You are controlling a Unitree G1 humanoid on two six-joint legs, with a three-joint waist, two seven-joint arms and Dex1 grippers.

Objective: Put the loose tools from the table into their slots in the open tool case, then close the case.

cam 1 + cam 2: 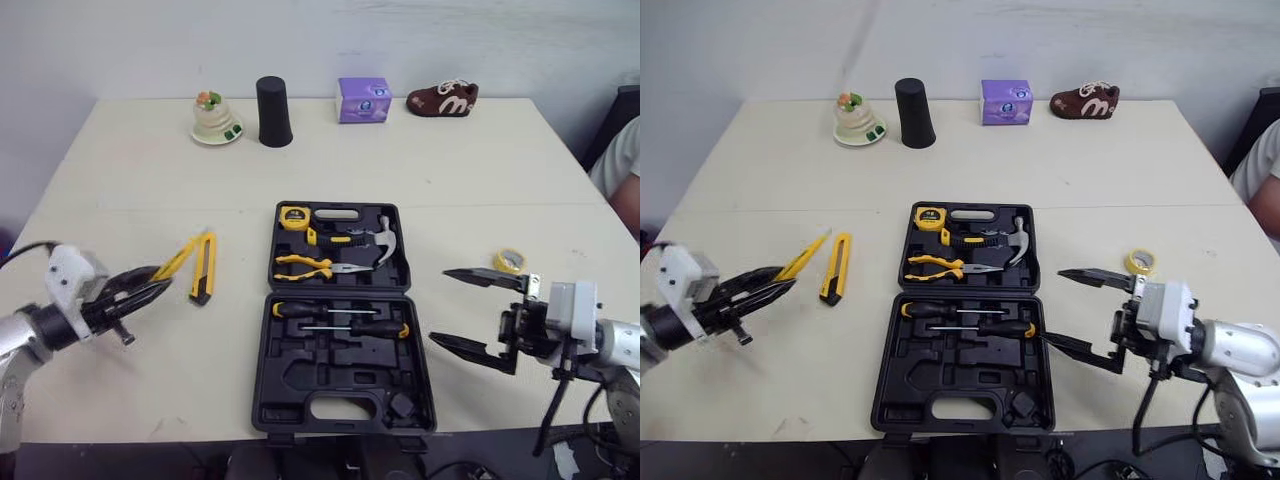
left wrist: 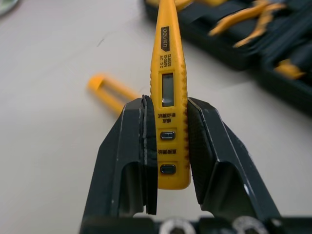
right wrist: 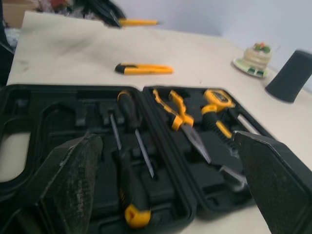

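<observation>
The black tool case lies open at the table's middle, holding a tape measure, hammer, pliers and screwdrivers. My left gripper hovers left of the case, shut on a yellow tester pen that points toward the case. A yellow utility knife lies on the table just beyond it. My right gripper stands wide open at the case's right side, with nothing between its fingers. A small yellow tape roll rests behind it.
Along the far edge stand a small dish with a figurine, a black cup, a purple box and a brown shoe. A person's arm shows at the right edge.
</observation>
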